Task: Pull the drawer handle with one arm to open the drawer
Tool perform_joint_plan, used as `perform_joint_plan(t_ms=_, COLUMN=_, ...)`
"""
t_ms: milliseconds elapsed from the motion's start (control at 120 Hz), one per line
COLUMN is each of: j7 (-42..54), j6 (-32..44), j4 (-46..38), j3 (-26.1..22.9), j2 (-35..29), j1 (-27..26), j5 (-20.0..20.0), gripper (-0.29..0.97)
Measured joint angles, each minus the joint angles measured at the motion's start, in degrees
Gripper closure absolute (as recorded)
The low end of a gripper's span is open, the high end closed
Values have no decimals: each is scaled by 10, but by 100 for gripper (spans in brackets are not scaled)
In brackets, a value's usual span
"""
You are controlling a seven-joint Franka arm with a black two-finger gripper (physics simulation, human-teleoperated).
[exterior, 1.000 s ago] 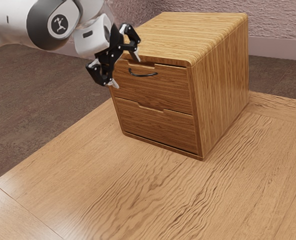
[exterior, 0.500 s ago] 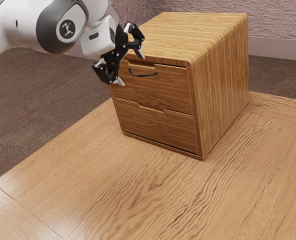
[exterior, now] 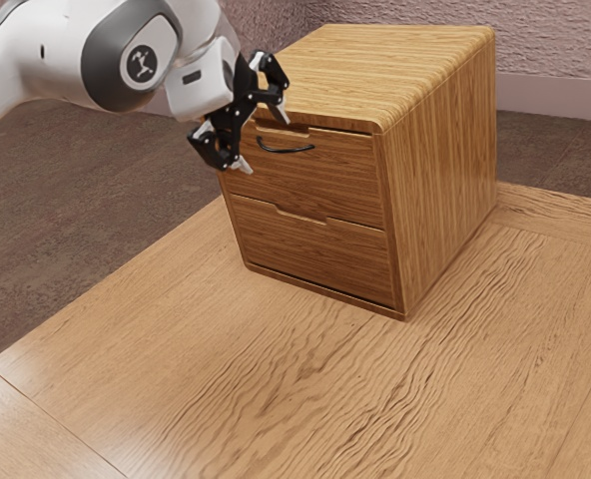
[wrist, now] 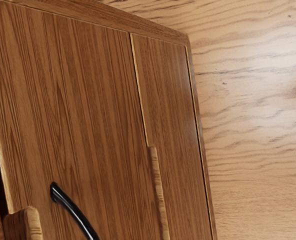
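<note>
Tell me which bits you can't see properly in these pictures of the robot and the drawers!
- Inside the drawers: in the exterior view, the fronts of the top drawer and the bottom drawer cover it.
- One end of the handle: in the wrist view, the lower edge cuts it off.
- The back of the cabinet: in the exterior view, its own body hides it.
- Whether the open pincer touches the handle: too small to tell in the exterior view.

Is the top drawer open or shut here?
Shut. The top drawer sits flush with the lower drawer in the exterior view; the open gripper is by the handle.
</note>
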Motion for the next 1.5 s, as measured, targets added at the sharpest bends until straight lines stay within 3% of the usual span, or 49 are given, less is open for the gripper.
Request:
perform_joint_plan(t_ms=517, j7=-1, j6=28, j4=-6, j3=4, j2=1, j1=0, j5=0, gripper=35)
perform_joint_plan(t_ms=1500, j7=-9, j6=38, j4=0, j3=7, j2=26, j1=5, j5=-7, gripper=46)
